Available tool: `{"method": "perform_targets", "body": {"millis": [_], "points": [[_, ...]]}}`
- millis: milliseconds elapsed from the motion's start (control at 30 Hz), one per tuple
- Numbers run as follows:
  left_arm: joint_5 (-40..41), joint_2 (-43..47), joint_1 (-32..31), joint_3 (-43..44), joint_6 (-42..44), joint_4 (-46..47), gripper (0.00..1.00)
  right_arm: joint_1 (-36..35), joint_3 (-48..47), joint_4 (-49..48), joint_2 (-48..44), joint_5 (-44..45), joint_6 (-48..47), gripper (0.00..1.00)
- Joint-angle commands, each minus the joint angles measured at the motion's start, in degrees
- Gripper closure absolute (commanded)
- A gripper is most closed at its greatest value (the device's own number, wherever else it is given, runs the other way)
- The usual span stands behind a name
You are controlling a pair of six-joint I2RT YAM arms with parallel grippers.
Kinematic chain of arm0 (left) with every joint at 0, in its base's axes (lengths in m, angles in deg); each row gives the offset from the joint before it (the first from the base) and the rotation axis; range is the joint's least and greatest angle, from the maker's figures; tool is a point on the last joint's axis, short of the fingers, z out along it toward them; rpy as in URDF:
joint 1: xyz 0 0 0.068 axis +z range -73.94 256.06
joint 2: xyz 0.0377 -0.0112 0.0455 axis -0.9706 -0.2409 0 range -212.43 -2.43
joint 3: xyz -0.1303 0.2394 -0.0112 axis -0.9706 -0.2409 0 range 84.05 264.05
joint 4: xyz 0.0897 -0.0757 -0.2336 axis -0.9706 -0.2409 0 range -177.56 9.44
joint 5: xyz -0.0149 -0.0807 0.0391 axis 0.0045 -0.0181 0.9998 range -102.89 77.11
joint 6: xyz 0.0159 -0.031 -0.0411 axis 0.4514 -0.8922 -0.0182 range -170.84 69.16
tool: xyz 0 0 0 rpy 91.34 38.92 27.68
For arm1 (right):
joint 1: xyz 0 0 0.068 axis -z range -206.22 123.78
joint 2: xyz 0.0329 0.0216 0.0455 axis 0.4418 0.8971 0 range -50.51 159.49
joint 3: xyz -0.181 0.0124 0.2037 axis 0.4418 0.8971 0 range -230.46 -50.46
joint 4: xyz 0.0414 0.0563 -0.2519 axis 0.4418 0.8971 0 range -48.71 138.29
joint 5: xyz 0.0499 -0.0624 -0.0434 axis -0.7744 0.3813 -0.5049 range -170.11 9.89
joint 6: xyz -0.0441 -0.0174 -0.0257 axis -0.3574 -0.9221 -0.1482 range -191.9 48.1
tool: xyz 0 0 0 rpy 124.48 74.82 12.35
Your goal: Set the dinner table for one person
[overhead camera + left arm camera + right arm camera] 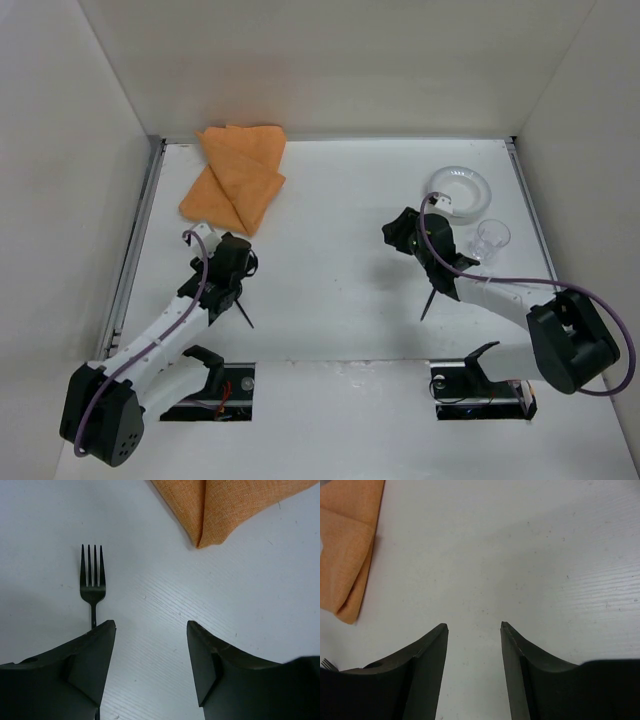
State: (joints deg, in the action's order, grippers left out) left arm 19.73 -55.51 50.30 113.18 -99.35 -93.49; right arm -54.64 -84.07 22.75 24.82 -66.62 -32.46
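The white dinner table [330, 200] carries a folded orange cloth [238, 178] at the back left. A clear plate [457, 190] and a clear glass [491, 238] stand at the right. A black fork [93, 580] lies flat just left of my left gripper [150, 625], its tines toward the cloth [225, 505] and its handle passing under the left finger. My left gripper [240, 250] is open and empty above the table. My right gripper [474, 626] is open and empty, left of the plate in the top view [398, 232].
A thin dark utensil [428, 303] lies partly under my right arm. The fork's thin dark handle [244, 316] sticks out beside my left arm. Metal rails [140, 230] and white walls bound the table's sides and back.
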Motion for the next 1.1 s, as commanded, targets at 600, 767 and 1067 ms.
{"method": "perform_targets", "body": {"millis": [600,767,1067], "points": [[-1.94,-18.36,10.85,12.96,0.08,22.33,0.38,-0.53,-2.78,-1.23,1.66,-1.37,-1.38,0.97],[-8.87,-28.2,16.65,20.26,0.08,27.77,0.47,-1.41,-3.13,-1.14,1.14,-1.81,-1.73,0.97],[-10.56,-46.56,19.74,34.22,3.33,29.89,0.61,-1.76,-3.4,-1.84,2.72,-1.9,-2.44,0.73]]}}
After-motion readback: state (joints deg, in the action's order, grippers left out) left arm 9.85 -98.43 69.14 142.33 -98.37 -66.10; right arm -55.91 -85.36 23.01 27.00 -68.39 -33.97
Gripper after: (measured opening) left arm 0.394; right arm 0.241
